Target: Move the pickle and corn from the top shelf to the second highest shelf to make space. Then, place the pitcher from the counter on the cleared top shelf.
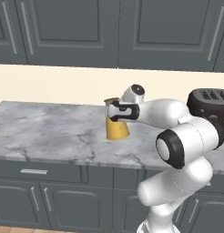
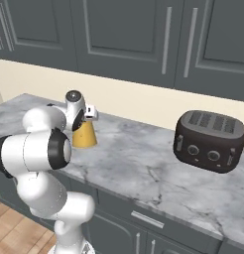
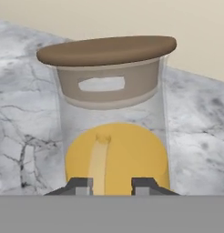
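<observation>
Here my gripper (image 3: pixel 111 185) is open at the pitcher (image 3: pixel 114 150), orange-yellow, brown-lidded, standing mid-counter (image 1: pixel 50 132) on veined marble, well apart from the black toaster (image 2: pixel 209 140); dark cabinets (image 1: pixel 109 32) above.

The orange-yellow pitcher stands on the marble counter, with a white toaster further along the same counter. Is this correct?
Not quite: the toaster is black, not white, as the right base view shows. The pitcher does stand on the marble counter.

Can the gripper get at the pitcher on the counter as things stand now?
Probably yes. The gripper is already right at the pitcher, its fingertips against the orange body. Nothing stands between them on the counter; the black toaster sits well off to the side.
</observation>
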Controlling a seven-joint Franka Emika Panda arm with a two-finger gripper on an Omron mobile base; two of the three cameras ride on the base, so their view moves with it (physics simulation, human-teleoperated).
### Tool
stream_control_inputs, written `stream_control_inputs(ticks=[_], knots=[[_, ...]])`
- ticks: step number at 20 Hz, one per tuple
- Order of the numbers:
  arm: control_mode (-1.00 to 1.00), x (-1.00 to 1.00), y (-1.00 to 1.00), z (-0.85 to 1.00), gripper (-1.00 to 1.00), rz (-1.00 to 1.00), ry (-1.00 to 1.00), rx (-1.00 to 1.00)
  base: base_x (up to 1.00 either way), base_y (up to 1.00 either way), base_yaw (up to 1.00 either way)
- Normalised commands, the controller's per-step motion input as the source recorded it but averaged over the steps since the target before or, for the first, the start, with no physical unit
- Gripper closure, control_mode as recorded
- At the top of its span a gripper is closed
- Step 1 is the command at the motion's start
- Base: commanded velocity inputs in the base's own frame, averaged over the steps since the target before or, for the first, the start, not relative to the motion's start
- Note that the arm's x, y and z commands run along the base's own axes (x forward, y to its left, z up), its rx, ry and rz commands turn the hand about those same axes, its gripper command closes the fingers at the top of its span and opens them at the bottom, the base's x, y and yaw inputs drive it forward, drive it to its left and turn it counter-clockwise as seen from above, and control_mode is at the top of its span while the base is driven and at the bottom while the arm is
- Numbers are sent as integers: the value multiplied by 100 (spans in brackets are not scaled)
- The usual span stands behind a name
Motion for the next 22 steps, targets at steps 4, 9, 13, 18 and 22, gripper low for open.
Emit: stream_control_inputs(ticks=[4,9,13,18,22], knots=[[-100,0,0,-3,100,0,0,0,0,0,0],[-100,-23,5,-5,100,0,-3,0,0,0,0],[-100,-69,10,10,100,0,-11,0,0,0,0],[-100,-75,10,57,100,0,-12,0,0,0,0],[-100,-87,18,81,100,-4,-8,0,0,0,0]])
